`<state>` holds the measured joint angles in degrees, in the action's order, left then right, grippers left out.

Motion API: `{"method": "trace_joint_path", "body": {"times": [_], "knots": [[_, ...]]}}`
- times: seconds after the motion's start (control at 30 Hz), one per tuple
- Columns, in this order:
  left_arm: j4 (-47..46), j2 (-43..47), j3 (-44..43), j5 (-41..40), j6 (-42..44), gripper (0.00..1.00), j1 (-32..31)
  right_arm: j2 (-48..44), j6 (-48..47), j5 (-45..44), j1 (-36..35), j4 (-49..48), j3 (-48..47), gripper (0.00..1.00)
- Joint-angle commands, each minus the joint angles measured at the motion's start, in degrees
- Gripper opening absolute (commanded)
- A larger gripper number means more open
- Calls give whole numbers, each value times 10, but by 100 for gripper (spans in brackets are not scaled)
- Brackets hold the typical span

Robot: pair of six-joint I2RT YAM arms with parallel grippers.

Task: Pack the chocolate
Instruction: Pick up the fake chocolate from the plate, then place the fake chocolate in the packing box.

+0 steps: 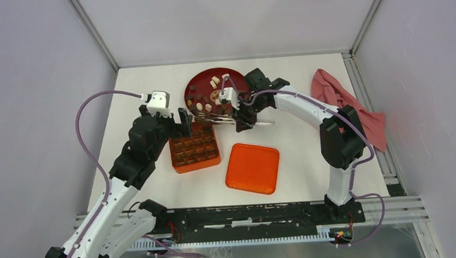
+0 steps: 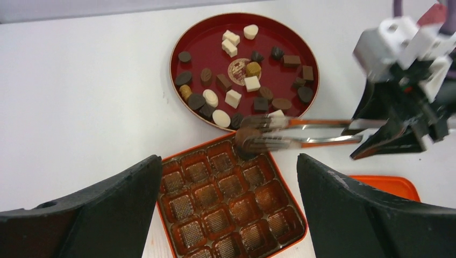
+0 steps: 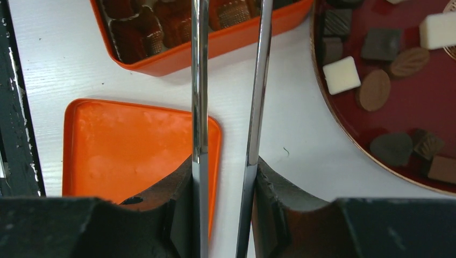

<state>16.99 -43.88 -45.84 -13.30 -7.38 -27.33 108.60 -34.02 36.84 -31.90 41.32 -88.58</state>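
Roughly two dozen pieces of chocolate lie loose on one round red plate at the far side of the desk, about eight of them cream-white and the rest brown. One orange tray, divided into a grid of small brown-lined compartments, sits just in front of the plate. One orange lid lies flat to the tray's right, and one pink cloth is bunched at the desk's right edge. The right gripper is pressed onto the handles of one pair of metal tongs. The tongs' tips reach over the tray's far corner nearest the plate and appear to pinch a single dark piece, though that spot is blurred. The left gripper hangs over the tray with its fingers spread wide, gripping nothing.
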Motion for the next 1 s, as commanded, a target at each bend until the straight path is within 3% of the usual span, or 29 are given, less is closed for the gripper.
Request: {"method": "trace_joint_path", "body": {"times": [0.0,0.57,0.97], "knots": [[-13,-3,-42,-4,21,100,3,-25,-10,-18,-31,-27,-5,0],[-26,70,35,-87,50,99,5,93,0,-165,-94,4,-137,4],[-19,69,31,-86,53,99,4,82,-3,-178,-95,1,-94,15]]}}
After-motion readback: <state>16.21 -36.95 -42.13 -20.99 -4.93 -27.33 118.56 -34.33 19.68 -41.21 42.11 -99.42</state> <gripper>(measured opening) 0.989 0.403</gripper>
